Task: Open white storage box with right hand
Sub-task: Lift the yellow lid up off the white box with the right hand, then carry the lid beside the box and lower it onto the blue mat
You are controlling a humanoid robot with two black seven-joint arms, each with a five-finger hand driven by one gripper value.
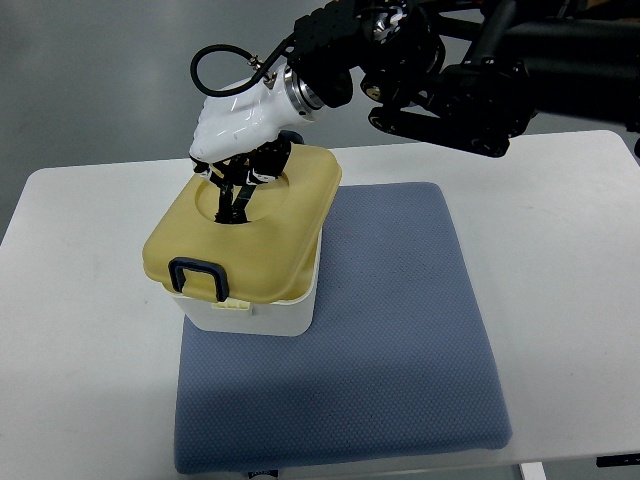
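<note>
A white storage box (255,310) with a pale yellow lid (270,235) stands on the left part of a blue-grey mat (400,330). A dark blue latch (197,277) sits at the lid's near edge. My right hand (238,195), white-shelled with black fingers, comes in from the upper right on a black arm (470,70). Its fingers reach down into the round recess in the top of the lid and touch it there. They grip the lid's handle. The lid lies slightly skewed on the box.
The mat lies on a white table (80,330), whose edges show on the left, right and back. Grey floor lies beyond the table. A black cable (215,65) loops above the right wrist.
</note>
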